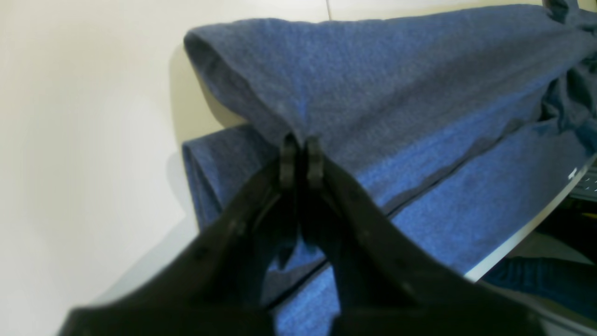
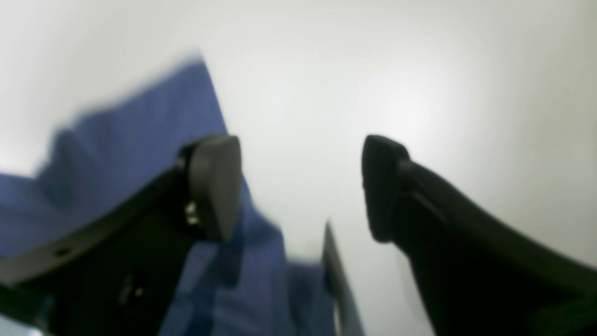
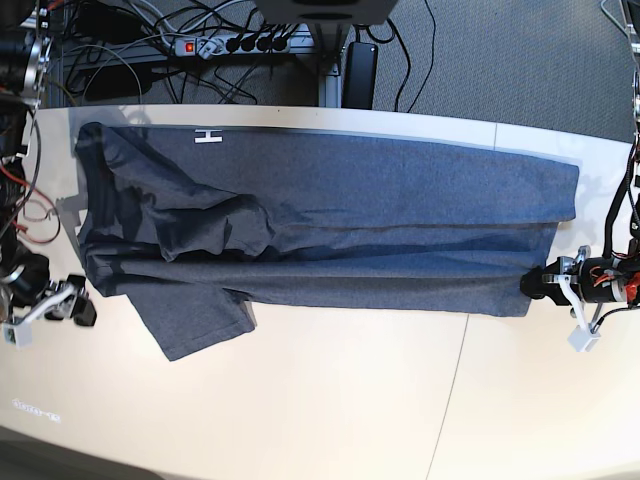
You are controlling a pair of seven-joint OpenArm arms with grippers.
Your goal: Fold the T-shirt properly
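Observation:
The slate-blue T-shirt (image 3: pixel 330 215) lies stretched across the pale table, folded lengthwise, with one sleeve (image 3: pixel 195 320) sticking out toward the front at the left end. At the shirt's right end, my left gripper (image 3: pixel 532 284) is shut on the near hem corner. The left wrist view shows its fingertips (image 1: pixel 301 156) pinching a raised fold of the shirt (image 1: pixel 396 93). My right gripper (image 3: pixel 82 308) is just off the shirt's left edge, and it stands wide open (image 2: pixel 298 186) with nothing between its fingers. Blue cloth (image 2: pixel 130 140) lies beside its left finger.
The cream table (image 3: pixel 350 400) runs toward the front. A power strip (image 3: pixel 235 42) and cables lie on the floor beyond the far edge. A white mark (image 3: pixel 207 136) sits at the shirt's far edge. Wiring and hardware (image 3: pixel 20 60) crowd the left side.

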